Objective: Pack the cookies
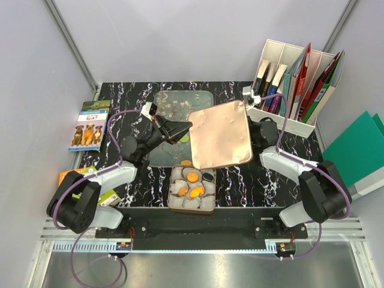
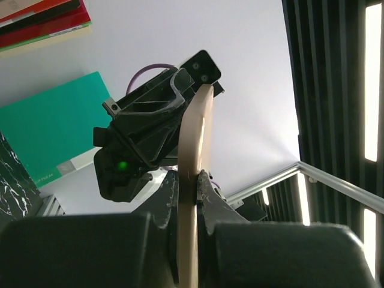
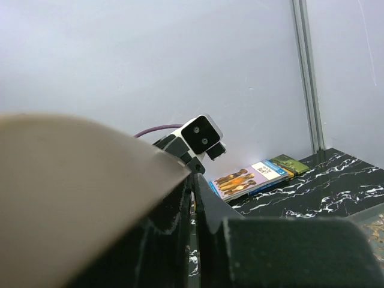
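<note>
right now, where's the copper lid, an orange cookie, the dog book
flat copper-coloured lid (image 1: 221, 135): top view, centre
round orange cookie (image 1: 192, 177): top view, face
dog-cover book (image 1: 88, 129): top view, cover

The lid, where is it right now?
In the top view the lid is held up mid-table between the left gripper and right gripper, just behind the open tin of cookies.

Black arm joints (image 1: 324, 198), pale grey links (image 1: 281, 161), looping purple cables (image 2: 146, 73)
</note>
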`<state>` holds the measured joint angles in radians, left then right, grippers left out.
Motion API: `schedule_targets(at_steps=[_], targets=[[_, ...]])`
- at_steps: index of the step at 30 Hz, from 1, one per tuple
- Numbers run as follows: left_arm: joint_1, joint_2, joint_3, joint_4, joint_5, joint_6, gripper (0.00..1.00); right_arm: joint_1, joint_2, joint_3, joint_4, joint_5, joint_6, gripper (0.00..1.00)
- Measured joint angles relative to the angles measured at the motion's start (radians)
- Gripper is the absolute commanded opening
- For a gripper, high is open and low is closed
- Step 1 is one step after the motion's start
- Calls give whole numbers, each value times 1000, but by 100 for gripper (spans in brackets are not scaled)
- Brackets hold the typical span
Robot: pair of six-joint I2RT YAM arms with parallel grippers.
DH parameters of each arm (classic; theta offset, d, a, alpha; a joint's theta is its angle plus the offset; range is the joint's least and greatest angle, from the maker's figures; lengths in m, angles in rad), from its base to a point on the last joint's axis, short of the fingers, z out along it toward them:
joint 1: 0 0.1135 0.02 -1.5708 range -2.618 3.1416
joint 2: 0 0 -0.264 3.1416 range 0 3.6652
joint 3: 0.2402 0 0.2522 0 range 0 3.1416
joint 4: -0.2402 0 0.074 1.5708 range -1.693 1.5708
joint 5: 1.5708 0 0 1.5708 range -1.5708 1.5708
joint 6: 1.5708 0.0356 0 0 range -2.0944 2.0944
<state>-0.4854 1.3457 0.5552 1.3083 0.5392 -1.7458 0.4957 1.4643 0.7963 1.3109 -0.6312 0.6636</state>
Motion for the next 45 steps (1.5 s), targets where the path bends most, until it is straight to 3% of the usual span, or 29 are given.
schedule_targets(at_steps=[8, 11, 14, 19, 21, 24, 27, 36, 45], targets=[[27, -5, 0, -5, 34, -6, 0, 0, -37, -39, -37, 29, -55, 15], [99, -42, -1, -19, 85, -6, 0, 3, -158, -32, -295, 145, -164, 15], [172, -129, -3, -37, 149, 27, 0, 23, -260, 14, -597, 372, -253, 17], [256, -326, 0, -272, 212, 229, 0, 6, -372, 36, -890, 755, -307, 21], [255, -370, 0, -366, 233, 302, 0, 6, -381, 37, -971, 841, -309, 21], [254, -394, -1, -507, 245, 391, 0, 6, -380, 38, -1106, 953, -295, 11], [254, -406, 0, -709, 245, 508, 0, 6, -380, 51, -1239, 1051, -239, 11], [255, -422, 33, -1266, 236, 826, 0, 6, -455, 55, -1535, 1093, -127, 12], [255, -373, 34, -1447, 243, 950, 0, 6, -533, -43, -1598, 1035, -53, 14]])
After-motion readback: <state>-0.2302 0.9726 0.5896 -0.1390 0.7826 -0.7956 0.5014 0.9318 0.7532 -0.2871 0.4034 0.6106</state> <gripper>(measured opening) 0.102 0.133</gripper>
